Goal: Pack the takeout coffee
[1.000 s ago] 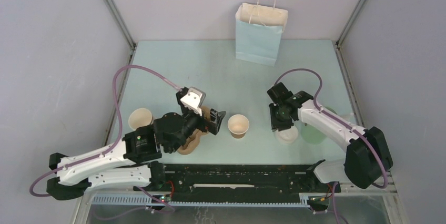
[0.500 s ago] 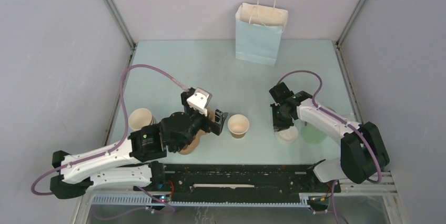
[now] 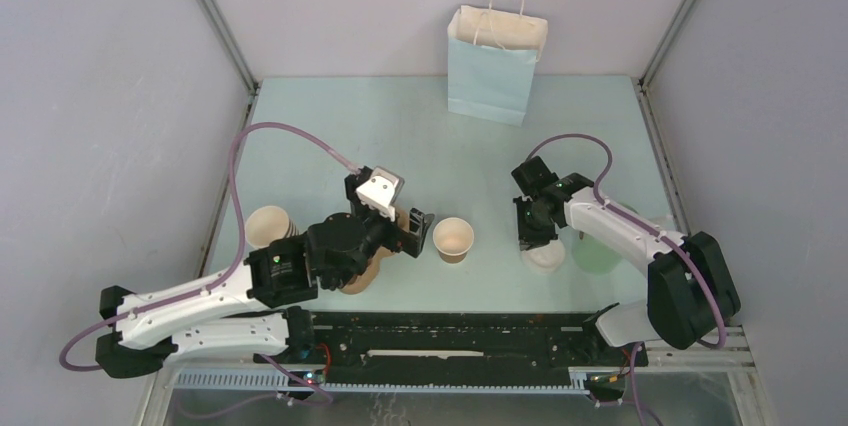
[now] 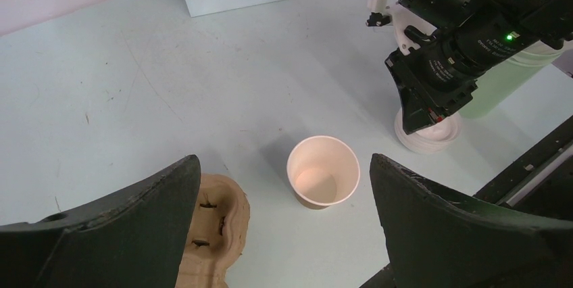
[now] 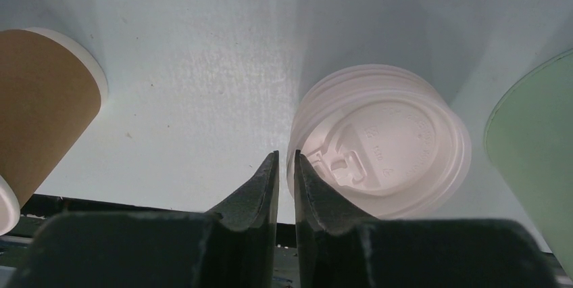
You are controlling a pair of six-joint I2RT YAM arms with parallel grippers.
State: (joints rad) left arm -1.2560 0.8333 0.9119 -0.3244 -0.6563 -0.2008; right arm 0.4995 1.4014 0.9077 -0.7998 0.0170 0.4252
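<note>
Takeout coffee (image 3: pixel 453 239): upright, lidless, mid-worktop (image 3: pixel 400 126), just right of carrier (image 3: pixel 358 281).
Left gripper (image 3: pixel 415 230): arm stretched high over carrier, fingers spread wide, takeout coffee ahead between them, untouched.
Right gripper (image 5: pixel 286 161): arm folded inward, pointing down at lid stack (image 5: pixel 385 146). Fingers nearly together at its rim; whether they pinch it cannot be told

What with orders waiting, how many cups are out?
3 show: brown cup mid-table, stack far left counted once, green cup far right; the stack may hide more.
</note>
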